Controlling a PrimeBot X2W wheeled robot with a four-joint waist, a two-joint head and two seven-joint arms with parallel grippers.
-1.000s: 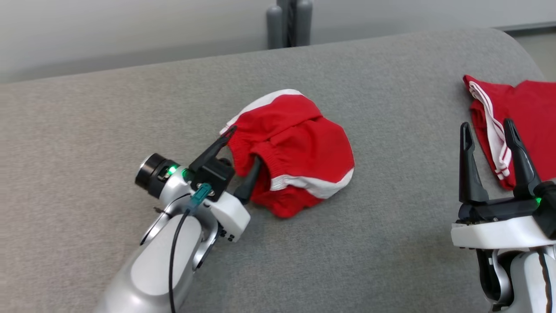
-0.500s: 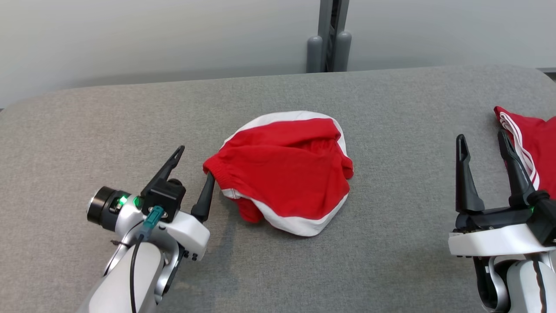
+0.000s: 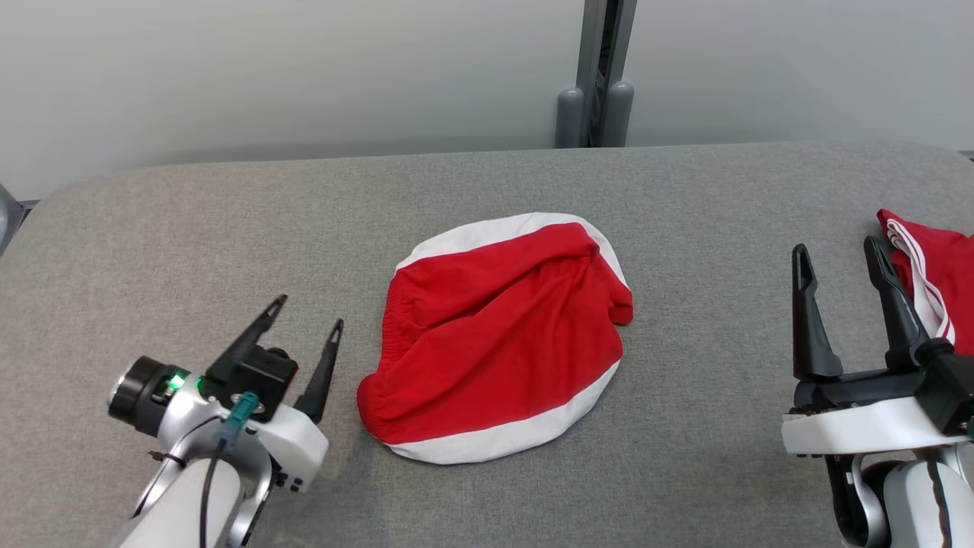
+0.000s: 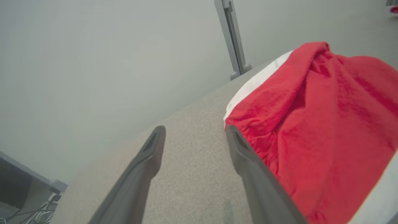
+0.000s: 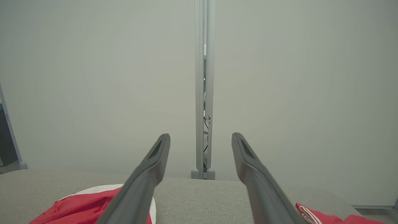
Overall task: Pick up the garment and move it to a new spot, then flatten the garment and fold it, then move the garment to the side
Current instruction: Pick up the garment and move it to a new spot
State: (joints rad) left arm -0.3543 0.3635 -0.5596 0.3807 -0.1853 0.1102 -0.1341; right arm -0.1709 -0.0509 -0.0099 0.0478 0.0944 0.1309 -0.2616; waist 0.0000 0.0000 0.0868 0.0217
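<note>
The grey cloth-covered table (image 3: 228,228) spreads across everything in front of me. The garment (image 3: 494,342), a pair of red shorts with white trim, lies bunched in a rough oval at its middle. Its long axis runs on a diagonal from the near left corner to the far right. I judge it has reached its new spot but is not yet flattened.

A second red piece with white stripes (image 3: 943,266) lies at the table's right edge, just beyond my right side.

My left end effector (image 3: 309,310) hovers low over the table just left of the garment, fingers spread wide with nothing between them. The gathered red edge sits right beside its inner finger in the left wrist view. That looks like the waistband, though the folds make it hard to be sure.

My right end effector (image 3: 835,248) is likewise wide apart and empty, well off to the garment's right.

So the left arm is the nearer one, and the garment's near left corner is what it would reach first.
</note>
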